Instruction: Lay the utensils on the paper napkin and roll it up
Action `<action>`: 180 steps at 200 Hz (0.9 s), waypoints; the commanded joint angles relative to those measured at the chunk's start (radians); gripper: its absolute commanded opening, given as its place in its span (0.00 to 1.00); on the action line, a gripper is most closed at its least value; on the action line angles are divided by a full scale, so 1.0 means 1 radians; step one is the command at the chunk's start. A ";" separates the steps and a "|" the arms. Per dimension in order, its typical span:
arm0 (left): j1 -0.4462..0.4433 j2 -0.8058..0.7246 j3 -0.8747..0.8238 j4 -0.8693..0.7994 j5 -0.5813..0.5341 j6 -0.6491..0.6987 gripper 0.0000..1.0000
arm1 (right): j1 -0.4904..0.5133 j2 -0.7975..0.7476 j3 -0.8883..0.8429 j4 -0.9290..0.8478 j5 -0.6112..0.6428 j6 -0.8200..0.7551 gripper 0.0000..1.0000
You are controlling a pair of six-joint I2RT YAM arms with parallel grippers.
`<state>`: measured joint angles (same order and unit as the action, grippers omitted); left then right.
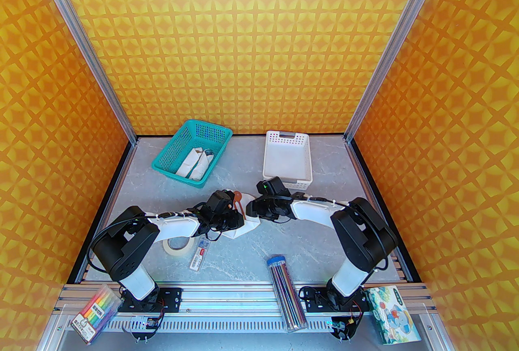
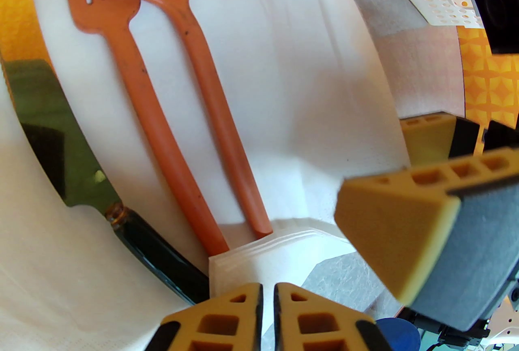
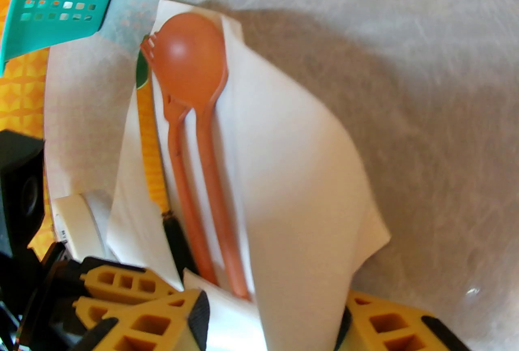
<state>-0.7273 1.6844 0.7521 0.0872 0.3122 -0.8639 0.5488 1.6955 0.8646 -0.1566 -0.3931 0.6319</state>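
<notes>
The paper napkin [image 2: 308, 90] lies mid-table, its near edge folded up over the utensils' handle ends. On it lie, side by side, an orange fork [image 2: 121, 57], a reddish-brown spoon [image 3: 190, 53] and a dark-handled knife [image 2: 162, 256]. My left gripper [image 2: 267, 300] is shut on the napkin's folded near edge, by the handle ends. My right gripper [image 3: 269, 321] is open, its fingers [image 3: 389, 325] standing either side of the raised napkin flap [image 3: 304, 187]. Both grippers meet over the napkin [image 1: 247, 228] in the top view, the left gripper [image 1: 231, 219] beside the right gripper [image 1: 253, 211].
A teal basket [image 1: 190, 155] holding two white bundles stands at the back left, a white slotted tray [image 1: 288, 157] beside it. A tape roll [image 1: 176, 246], a small pen case [image 1: 199, 254] and a tube of pencils [image 1: 286, 292] lie near. A marker pack [image 1: 95, 313] and a tissue pack [image 1: 391, 313] sit on the front rail.
</notes>
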 commanded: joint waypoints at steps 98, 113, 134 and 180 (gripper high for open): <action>0.003 0.016 0.017 0.004 -0.016 -0.004 0.14 | -0.075 0.013 0.021 0.215 -0.160 0.107 0.52; 0.003 0.017 0.018 0.005 -0.016 -0.005 0.14 | -0.075 0.009 0.025 0.208 -0.159 0.109 0.52; 0.003 0.017 0.018 0.003 -0.016 -0.006 0.14 | -0.075 -0.005 0.028 0.148 -0.136 0.080 0.51; 0.003 0.021 0.020 0.005 -0.016 -0.006 0.14 | -0.075 -0.036 0.034 0.019 -0.051 -0.007 0.44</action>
<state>-0.7273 1.6844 0.7521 0.0872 0.3122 -0.8639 0.4770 1.6939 0.8726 -0.0517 -0.4980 0.6830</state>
